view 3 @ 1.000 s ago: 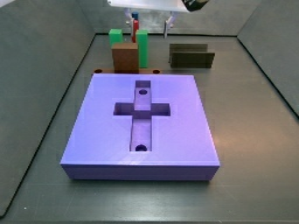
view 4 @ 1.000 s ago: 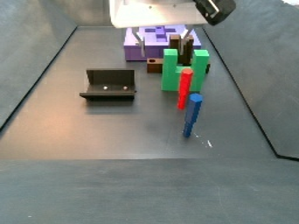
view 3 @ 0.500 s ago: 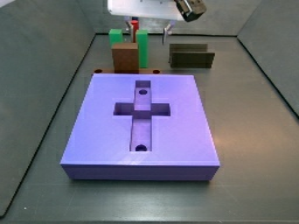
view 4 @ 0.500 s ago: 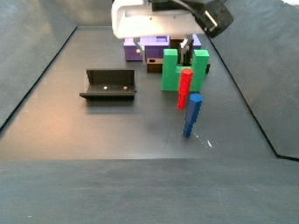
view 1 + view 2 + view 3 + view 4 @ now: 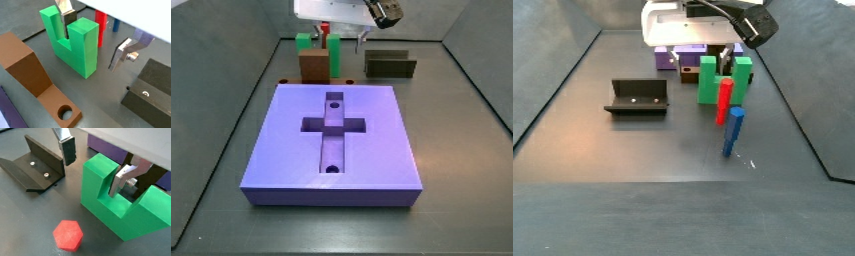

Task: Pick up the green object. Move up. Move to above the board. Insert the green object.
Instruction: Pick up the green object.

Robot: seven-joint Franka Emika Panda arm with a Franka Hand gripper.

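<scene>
Though unclamped, tool (image 5: 93,37) astride green object (image 5: 72,45).

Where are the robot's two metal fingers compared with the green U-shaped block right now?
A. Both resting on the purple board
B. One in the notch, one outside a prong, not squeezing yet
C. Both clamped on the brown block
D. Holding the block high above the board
B: in a wrist view the gripper is open, one finger inside the notch of the green object and the other finger outside a prong, apart from it.
</scene>
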